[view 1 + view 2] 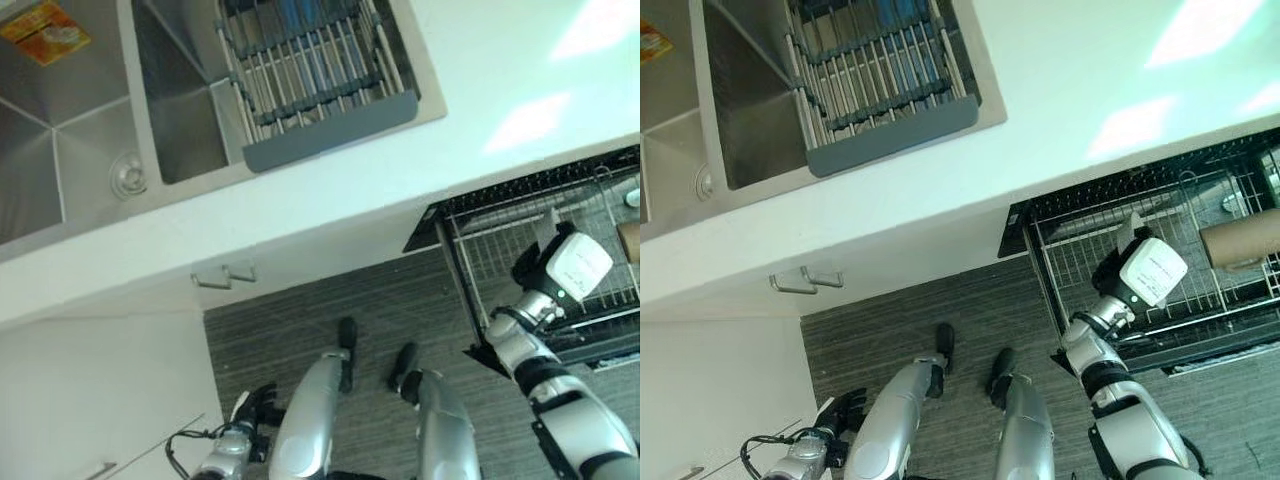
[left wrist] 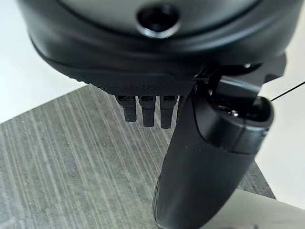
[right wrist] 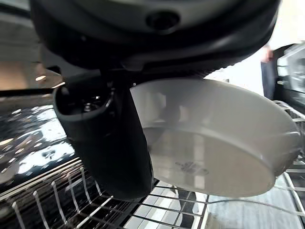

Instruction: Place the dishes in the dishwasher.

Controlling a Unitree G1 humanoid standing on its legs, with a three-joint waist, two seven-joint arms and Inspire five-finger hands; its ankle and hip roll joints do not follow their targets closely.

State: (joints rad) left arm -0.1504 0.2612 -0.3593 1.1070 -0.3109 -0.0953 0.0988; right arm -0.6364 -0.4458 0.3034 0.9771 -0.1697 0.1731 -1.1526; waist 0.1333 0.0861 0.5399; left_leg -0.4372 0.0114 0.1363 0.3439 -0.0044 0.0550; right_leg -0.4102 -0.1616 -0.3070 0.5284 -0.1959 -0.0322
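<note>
Right wrist view has my right hand [image 3: 102, 143] clamped on the white dish [image 3: 214, 138] just above the dishwasher rack [image 1: 1200, 290], so I reckon a loose thumb pinch could let it clatter onto the wires

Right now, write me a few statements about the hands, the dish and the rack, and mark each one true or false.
1. The right hand holds a white dish. True.
2. The right hand is over the sink. False: it is over the pulled-out dishwasher rack, while the sink lies up in the counter.
3. The left hand holds a plate. False: it holds nothing and hangs low over the grey floor.
4. A drying rack sits across the sink. True.
5. The white dish already stands in the dishwasher rack. False: it is above the wires, in the hand's grip.
</note>
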